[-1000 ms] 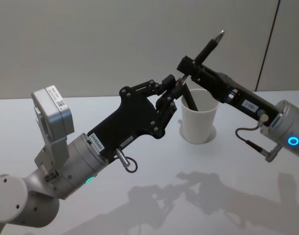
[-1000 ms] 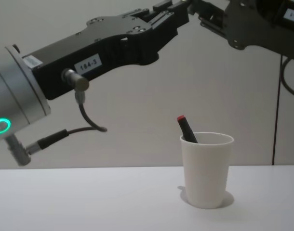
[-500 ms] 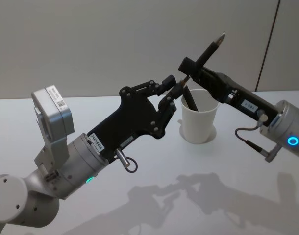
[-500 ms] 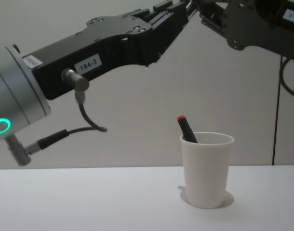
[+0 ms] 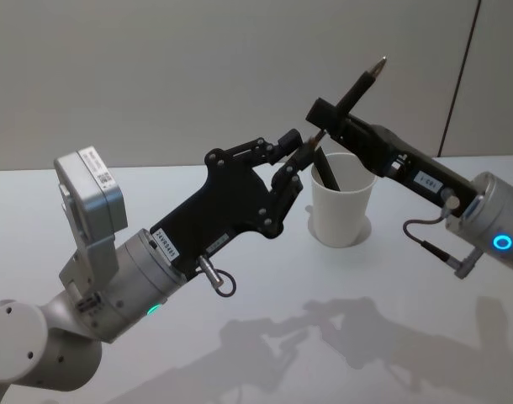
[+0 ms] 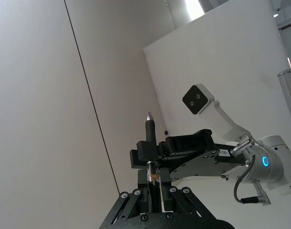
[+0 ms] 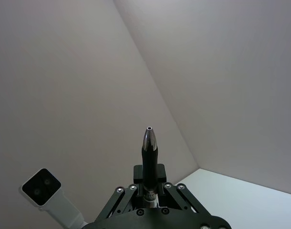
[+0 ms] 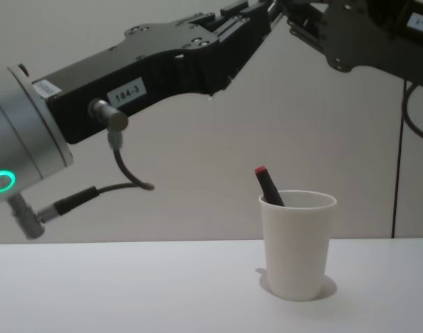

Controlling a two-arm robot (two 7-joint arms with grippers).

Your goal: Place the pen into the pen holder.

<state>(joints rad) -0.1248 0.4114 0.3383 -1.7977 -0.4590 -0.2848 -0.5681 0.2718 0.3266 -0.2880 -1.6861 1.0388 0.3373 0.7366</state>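
A black pen (image 5: 357,84) with a silver tip points steeply upward above the table. My right gripper (image 5: 328,118) is shut on its lower shaft; the right wrist view shows the pen (image 7: 149,152) rising from between the fingers. My left gripper (image 5: 303,150) sits just below, its fingers closed on the pen's bottom end (image 6: 154,179). The pen holder (image 5: 342,206), a white paper cup, stands on the table beneath both grippers. A second black pen with a red cap (image 8: 265,184) leans inside the cup (image 8: 297,243).
The white table (image 5: 265,337) spreads out in front of the cup, crossed by arm shadows. Behind it is a plain wall (image 5: 198,67). A cable (image 8: 125,170) hangs from my left arm.
My left gripper's fingers are still closed on the pen's lower end. My right gripper has closed on the pen.
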